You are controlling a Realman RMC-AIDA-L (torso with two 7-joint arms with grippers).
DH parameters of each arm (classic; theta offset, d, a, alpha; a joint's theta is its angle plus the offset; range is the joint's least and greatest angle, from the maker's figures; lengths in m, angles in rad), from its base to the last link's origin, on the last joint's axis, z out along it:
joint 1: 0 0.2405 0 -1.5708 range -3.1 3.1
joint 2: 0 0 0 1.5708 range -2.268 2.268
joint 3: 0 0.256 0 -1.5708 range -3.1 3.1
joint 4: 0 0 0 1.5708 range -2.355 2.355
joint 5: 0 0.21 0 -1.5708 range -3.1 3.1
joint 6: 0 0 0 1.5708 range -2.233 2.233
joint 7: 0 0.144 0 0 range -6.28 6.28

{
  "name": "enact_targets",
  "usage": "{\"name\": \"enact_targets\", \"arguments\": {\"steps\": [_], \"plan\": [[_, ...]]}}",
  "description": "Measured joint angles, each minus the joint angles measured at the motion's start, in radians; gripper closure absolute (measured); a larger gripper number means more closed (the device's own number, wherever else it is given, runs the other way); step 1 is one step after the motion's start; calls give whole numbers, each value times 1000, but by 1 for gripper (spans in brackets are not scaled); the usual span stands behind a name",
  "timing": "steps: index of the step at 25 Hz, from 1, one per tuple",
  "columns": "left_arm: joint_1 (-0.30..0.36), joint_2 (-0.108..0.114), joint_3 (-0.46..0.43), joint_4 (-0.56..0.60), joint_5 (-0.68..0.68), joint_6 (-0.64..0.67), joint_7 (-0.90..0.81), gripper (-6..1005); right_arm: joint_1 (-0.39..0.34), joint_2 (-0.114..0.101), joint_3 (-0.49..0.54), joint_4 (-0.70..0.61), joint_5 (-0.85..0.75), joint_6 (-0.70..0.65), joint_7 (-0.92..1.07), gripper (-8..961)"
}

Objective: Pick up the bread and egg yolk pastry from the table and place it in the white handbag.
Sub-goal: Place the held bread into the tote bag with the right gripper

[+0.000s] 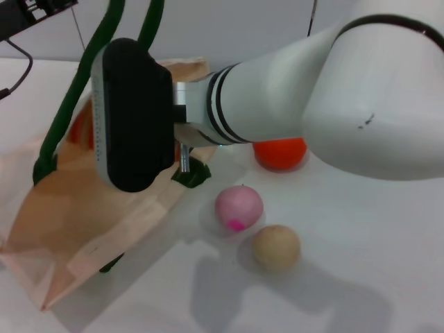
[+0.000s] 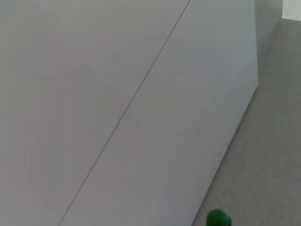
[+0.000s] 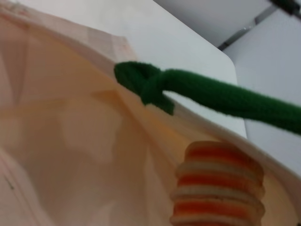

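Loose items on a white table

A pink ball (image 1: 238, 207) with a magenta spot sits at centre frame on the white table (image 1: 361, 277); a bright orange sphere (image 1: 279, 153) lies above and right of it, partly hidden, and a black cable (image 1: 21, 69) curls at the upper left.

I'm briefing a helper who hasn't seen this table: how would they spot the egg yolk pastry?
Start at the white handbag with green straps, lying on the table's left. Right of it sit three balls; the egg yolk pastry is nearest the camera, plain beige-tan, unlike the pink ball touching it and the bright orange sphere behind.

Lab-like test bench: bare white table (image 1: 361, 277), plain wall (image 2: 94, 94)
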Motion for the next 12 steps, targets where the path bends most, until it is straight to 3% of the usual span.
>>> {"name": "enact_targets", "arguments": {"steps": [12], "plan": [[-37,-7,-4,-1,-11,-75,-18,878,11,2,-111,186,8,249,-1,608]]}}
